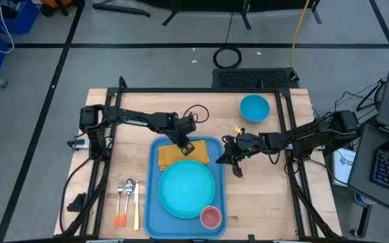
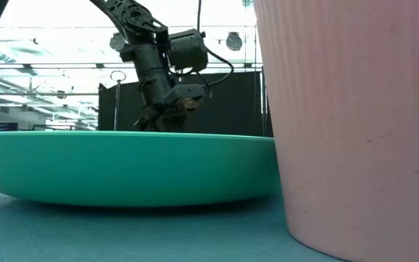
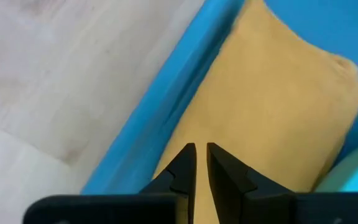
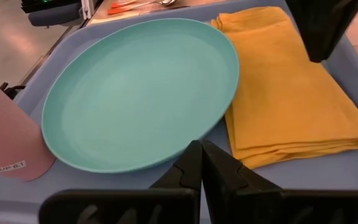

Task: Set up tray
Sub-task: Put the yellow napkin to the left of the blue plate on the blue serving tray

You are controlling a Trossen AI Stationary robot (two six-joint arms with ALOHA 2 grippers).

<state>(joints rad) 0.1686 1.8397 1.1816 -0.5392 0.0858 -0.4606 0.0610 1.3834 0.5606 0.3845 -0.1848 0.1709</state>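
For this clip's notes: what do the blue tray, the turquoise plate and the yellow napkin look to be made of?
The large flat blue tray looks like moulded plastic: smooth, with rounded corners and a low rim. The round turquoise plate seems to be matte plastic or melamine, evenly coloured with a soft sheen; which one is unclear. The folded yellow napkin appears to be cloth, given its stacked soft layers and slightly fuzzy surface.

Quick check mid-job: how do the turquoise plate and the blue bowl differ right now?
The turquoise plate sits on the blue tray; the blue bowl stands off it on the bare wooden table, at the far right. The plate is wider and shallow; the bowl is smaller and deeper. The plate has neighbours, a yellow napkin and a pink cup; the bowl stands alone. Both are round, upright and empty.
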